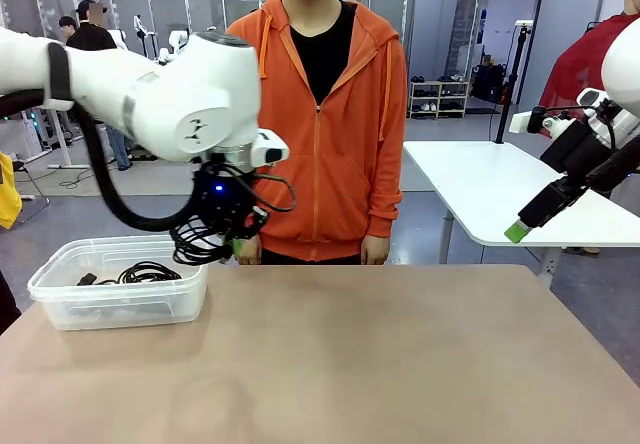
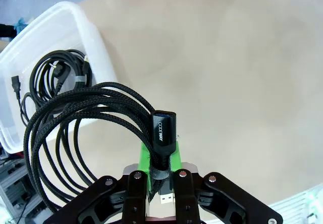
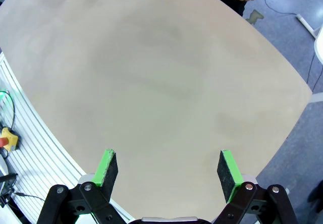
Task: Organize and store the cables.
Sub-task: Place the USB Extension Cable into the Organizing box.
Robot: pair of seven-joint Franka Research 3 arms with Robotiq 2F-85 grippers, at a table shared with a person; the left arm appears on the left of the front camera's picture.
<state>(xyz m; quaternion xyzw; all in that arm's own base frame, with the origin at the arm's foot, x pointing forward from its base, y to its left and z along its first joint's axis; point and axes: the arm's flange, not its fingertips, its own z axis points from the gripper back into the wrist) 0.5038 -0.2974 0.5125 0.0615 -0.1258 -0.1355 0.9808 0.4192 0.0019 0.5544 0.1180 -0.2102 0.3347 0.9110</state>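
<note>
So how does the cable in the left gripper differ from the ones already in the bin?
The held cable hangs in the air, pinched near its plug by the left gripper; the stored cables lie on the floor of the clear bin. The held cable looks braided and forms a bigger loop; the stored ones look smoother and coiled tighter. All are black and coiled.

quick count from my side: one braided cable coil (image 2: 75,128) in my left gripper (image 2: 160,171); two more coils (image 2: 55,77) in the one clear bin (image 2: 96,37), best I can tell; one person (image 1: 330,114) opposite; two tables (image 1: 400,364)
</note>
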